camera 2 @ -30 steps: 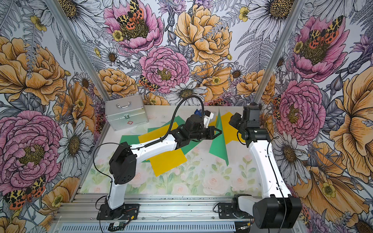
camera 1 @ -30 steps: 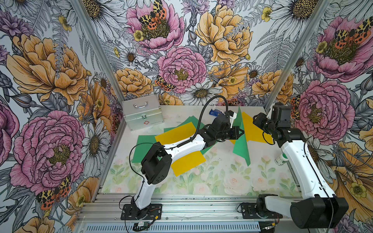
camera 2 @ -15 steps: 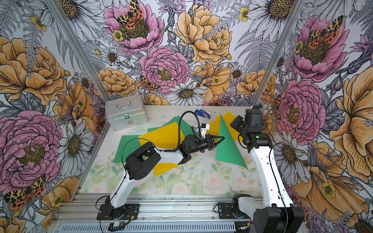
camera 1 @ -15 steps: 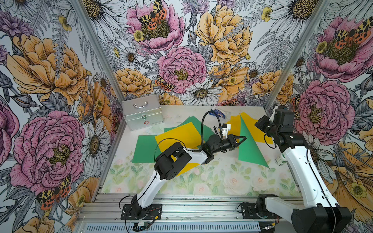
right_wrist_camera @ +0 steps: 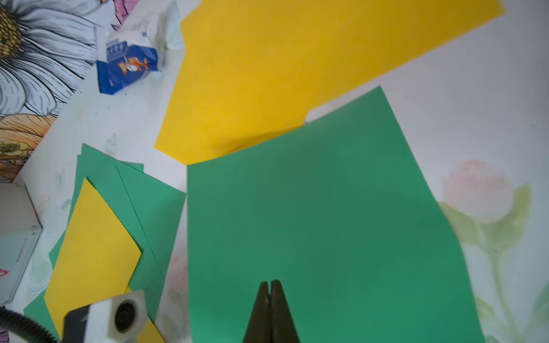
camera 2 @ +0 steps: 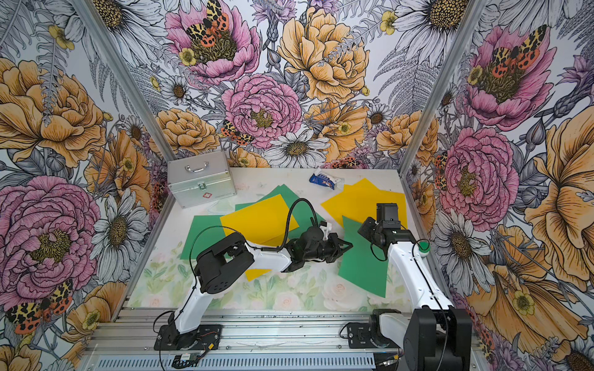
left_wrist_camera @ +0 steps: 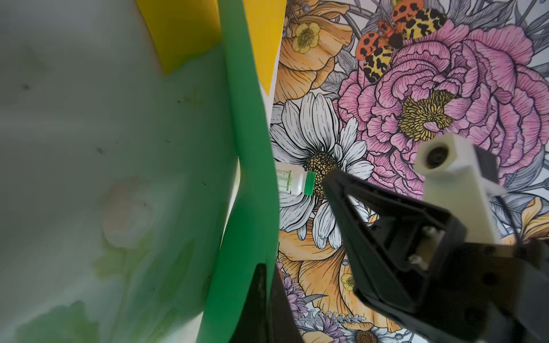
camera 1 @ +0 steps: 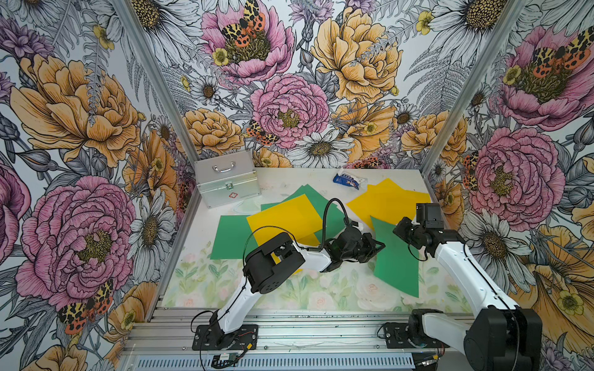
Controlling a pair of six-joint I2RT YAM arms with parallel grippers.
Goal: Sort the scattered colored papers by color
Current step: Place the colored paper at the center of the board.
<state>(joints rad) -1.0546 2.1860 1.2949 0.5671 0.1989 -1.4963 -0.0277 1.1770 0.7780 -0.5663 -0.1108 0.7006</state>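
Two closed tools, left tool (camera 1: 382, 247) pinching green sheet (camera 1: 397, 269), right tool (right_wrist_camera: 269, 286) above it, packet (right_wrist_camera: 127, 65) print illegible

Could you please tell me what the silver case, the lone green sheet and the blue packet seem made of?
Silver case: likely aluminium, dull sheen, metal handle and latch. Green sheet: apparently thin matte paper; it bends in the left wrist view. Blue packet: probably glossy plastic film, crinkled.

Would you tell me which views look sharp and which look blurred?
Both top views: sharp, evenly lit. Left wrist view: the thin green paper sheet and white table are blurred, the floral wallpaper crisp. Right wrist view: the black fingers look soft.
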